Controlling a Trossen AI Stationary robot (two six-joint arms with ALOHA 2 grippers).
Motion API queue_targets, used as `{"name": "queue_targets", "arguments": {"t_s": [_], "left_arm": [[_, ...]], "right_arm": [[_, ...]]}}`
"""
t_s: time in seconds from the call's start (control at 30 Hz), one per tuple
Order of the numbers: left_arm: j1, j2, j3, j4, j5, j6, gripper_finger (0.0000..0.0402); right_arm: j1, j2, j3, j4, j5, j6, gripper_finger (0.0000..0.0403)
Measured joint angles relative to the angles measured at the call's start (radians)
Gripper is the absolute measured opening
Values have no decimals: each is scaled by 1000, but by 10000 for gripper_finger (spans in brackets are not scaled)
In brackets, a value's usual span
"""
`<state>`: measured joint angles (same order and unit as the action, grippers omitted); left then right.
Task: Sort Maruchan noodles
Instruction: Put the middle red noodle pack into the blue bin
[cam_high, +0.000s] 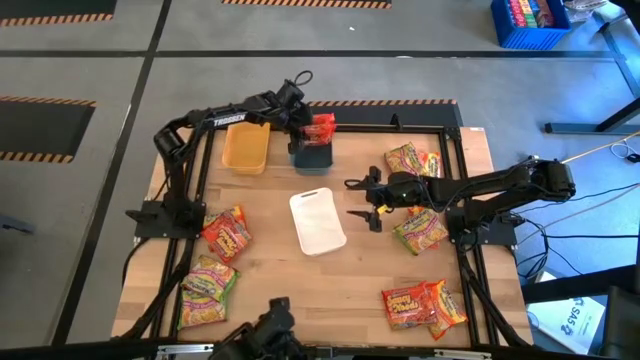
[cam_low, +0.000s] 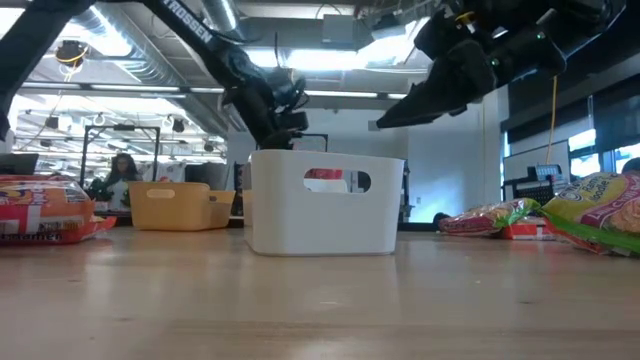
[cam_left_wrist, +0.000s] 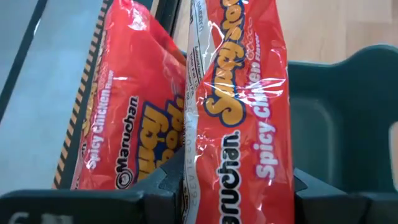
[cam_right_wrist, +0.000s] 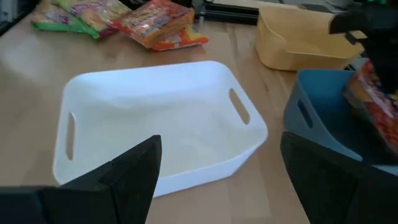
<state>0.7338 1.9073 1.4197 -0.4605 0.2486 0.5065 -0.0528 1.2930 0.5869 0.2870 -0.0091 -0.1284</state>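
- Left gripper (cam_high: 312, 128) hangs over the blue tray (cam_high: 312, 155) at the table's far side, its jaws about half closed on a red Spicy Chicken packet (cam_left_wrist: 239, 118); the left wrist view shows the fingers pinching that packet at its lower end.
- Right beside it in that view is a second red packet (cam_left_wrist: 121, 124). I cannot tell whether it is also pinched or only standing in the tray.
- Judged risk: if both packets are in the pinch, one could slide free early and land outside the tray, or catch on the rim and tip over it.
- Judged risk: the crinkly wrapper is slippery, and a release too high above the blue tray could let it flutter toward the yellow tray (cam_high: 246, 147) just beside.
- Right gripper (cam_high: 362, 200) hovers near the white tray (cam_high: 318, 222) at mid-table, jaws spread wide and holding nothing.
- Other noodle packets lie loose: a green-pink pile (cam_high: 205, 290) and an orange-yellow one (cam_high: 227, 233) on the left, a green-pink packet (cam_high: 421, 230) and a far pair (cam_high: 412, 160) by the right arm, and two orange-yellow packets (cam_high: 422, 305) at the near right.
- Judged risk: the right arm lies over the packets on its side, so a sweep could drag them.
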Motion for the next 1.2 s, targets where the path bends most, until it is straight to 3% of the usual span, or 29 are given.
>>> {"name": "queue_targets", "arguments": {"t_s": [0.4,0.7,0.9,1.2], "left_arm": [[-3,97,1,22,-65,3,128],[-13,99,1,42,-127,21,175],[-39,65,-1,33,-183,23,205],[-78,-35,-1,2,-292,20,207]], "right_arm": [[0,0,0,1,-10,0,312],[0,0,0,0,-10,0,312],[0,0,0,1,-10,1,312],[0,1,0,2,-10,19,312]]}}
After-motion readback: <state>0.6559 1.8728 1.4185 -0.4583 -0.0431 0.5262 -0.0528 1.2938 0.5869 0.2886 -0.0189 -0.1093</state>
